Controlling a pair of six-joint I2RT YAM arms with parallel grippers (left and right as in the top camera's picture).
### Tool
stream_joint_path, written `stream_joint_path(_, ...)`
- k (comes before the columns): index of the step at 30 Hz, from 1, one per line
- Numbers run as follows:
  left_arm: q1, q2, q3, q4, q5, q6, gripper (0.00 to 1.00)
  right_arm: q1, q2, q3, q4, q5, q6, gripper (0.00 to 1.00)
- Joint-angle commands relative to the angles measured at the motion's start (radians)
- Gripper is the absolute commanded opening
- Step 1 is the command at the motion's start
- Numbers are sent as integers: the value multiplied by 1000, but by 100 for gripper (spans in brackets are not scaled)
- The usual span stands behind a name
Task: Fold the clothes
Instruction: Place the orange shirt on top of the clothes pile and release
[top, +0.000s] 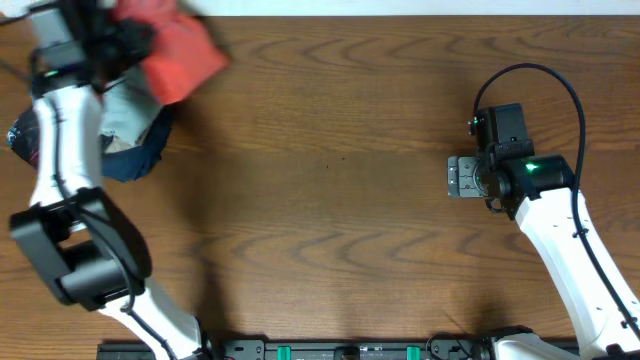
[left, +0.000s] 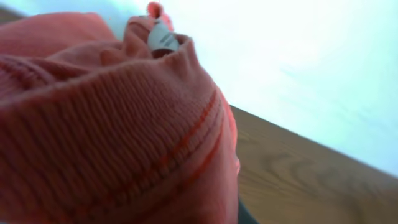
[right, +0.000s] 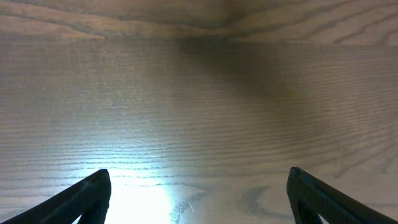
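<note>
Item 1: left gripper (top: 118, 42). Jaws closed tight on a bunched fold of the coral-red T-shirt (top: 182, 58). The cloth sits right against the tool and covers about half of my left wrist view, hiding the fingers. Its white tag (left: 163, 39) pokes up just past the ribbed hem.

Item 2: right gripper (right: 198, 193). Jaws spread wide, holding nothing, over bare table (top: 330, 150), well apart from the shirt.

Item 3: heap of other garments (top: 135, 140), beside the left arm.

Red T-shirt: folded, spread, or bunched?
Bunched. The coral-red T-shirt is a crumpled wad gripped by the left gripper; the left wrist view shows gathered fabric, no flat fold.
</note>
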Motion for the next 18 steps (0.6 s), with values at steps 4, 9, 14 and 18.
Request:
stream_joint_path(4,163,-16,12,-10,-8,5,6,-1,-17,12,3,8,-9,89)
stream_joint_path(9,256,-12,11,-77,-66,6,14,-2,-17,12,3,7,-9,88)
stream_joint_path(14,299,-6,7,-174,-113,6,93,-2,-17,12,2,7,-10,89)
stream_joint_path(18,306,-5,7,-210,-112,6,98,-2,-17,12,6,7,-10,91)
